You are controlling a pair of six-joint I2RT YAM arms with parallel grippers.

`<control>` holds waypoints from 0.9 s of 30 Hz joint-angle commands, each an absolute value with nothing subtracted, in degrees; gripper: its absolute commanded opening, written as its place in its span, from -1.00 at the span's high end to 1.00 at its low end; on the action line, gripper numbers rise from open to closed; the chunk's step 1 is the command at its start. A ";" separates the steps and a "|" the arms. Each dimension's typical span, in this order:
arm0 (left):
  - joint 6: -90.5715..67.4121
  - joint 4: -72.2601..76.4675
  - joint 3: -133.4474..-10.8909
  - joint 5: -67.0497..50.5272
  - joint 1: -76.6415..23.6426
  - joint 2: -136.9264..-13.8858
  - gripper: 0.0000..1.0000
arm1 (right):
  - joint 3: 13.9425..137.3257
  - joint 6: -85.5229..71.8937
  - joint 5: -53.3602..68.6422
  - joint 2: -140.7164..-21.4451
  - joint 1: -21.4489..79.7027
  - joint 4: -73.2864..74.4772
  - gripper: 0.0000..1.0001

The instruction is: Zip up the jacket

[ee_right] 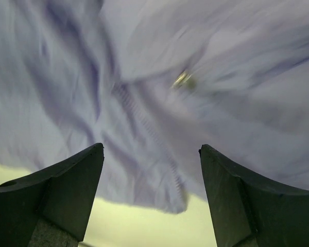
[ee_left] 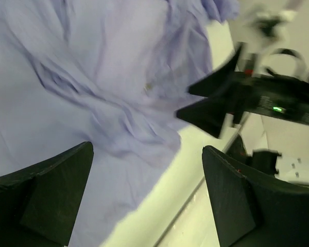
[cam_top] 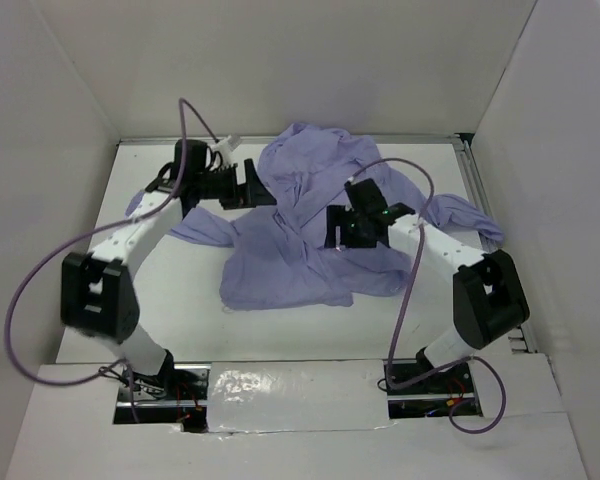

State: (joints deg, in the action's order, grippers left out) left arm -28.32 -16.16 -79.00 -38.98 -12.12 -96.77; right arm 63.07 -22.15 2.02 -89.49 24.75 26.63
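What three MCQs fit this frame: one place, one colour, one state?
1. Where is the jacket?
A) rumpled on the table
B) hanging from a gripper
C) on the floor

2. Jacket colour?
A) green
B) lavender
C) red

3. Right gripper?
A) shut on the jacket
B) out of view
C) open

Key:
1A, the top view shows it lying on the table.
2B, it is lavender in every view.
3C, its fingers stand wide apart with fabric beyond them.
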 commanded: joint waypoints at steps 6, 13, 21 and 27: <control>-31.81 -13.01 -55.13 -39.20 -15.20 -78.32 -0.99 | 48.96 -26.72 9.67 -84.73 36.90 22.51 -0.60; -33.75 -14.15 -50.80 -37.00 -15.47 -69.88 -0.99 | 48.25 -29.35 5.88 -88.58 48.42 21.63 -0.61; -34.28 -19.16 -51.85 -33.48 -16.17 -68.38 -0.99 | 50.62 -32.94 0.21 -87.20 53.01 22.48 -0.63; -34.63 -21.35 -54.31 -29.98 -23.72 -71.62 -0.99 | 42.38 -37.88 -3.77 -63.43 42.92 23.20 -0.75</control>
